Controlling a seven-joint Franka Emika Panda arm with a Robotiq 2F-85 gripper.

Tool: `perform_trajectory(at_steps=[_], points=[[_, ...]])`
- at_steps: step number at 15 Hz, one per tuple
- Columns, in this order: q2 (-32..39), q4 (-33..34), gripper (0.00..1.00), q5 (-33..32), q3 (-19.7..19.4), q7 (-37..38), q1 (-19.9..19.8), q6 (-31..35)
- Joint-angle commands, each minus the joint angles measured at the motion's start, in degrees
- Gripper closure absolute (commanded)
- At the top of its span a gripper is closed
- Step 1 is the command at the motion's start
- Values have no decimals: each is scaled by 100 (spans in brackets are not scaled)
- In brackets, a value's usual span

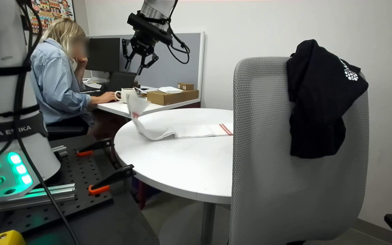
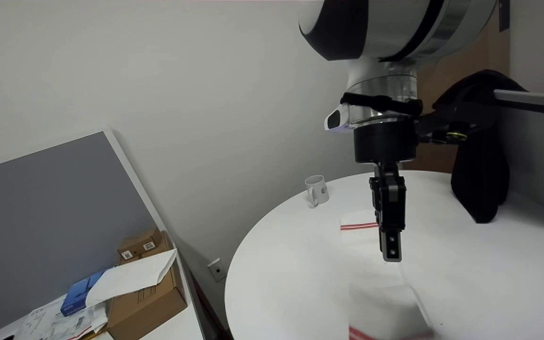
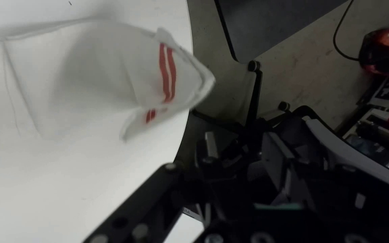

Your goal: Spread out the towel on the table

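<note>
"Since the jaws stand well apart, does the gripper [image 1: 133, 71] have hold of the towel [image 1: 185, 131] at all?"

"No, nothing is between them. One end of the cloth stands up in the air below, not touching, so I'd read the step as dropping that end out flat."

"And what would the next move call for?"

"Letting the cloth settle first, I think. If it lands rumpled, a low pinch at the curled edge and a light pull along its length, away from the flat part; anything harder would likely drag the whole thing."

"How does it look?"

"Thin and white, with a pair of red stripes near each end. The far half lies flat, the middle ripples, and the raised end is curled and blurred; in the wrist view a corner folds over and breaks its stripes."

"All of it on the table [image 1: 175, 163]?"

"The flat part, yes, on the round white top. The raised tip shows against the floor [image 3: 299, 76] in the wrist view, so whether it will hang past the rim I can't tell."

"What else is close?"

"A white mug [image 2: 318, 190] stands near the flat end, not touching; a grey chair [image 1: 264, 177] partly hides that end in an exterior view."
</note>
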Motion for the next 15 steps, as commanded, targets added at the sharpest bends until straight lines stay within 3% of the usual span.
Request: perform_trajectory(at_steps=[1,5,9,15], points=[[-319,-168,31,118,-191,-36,197,-52],[-388,-110,2,162,-299,27,255,-51],[-242,253,0,157,-478,239,97,257],[-15,998,0,-370,-772,908,-353,1400]])
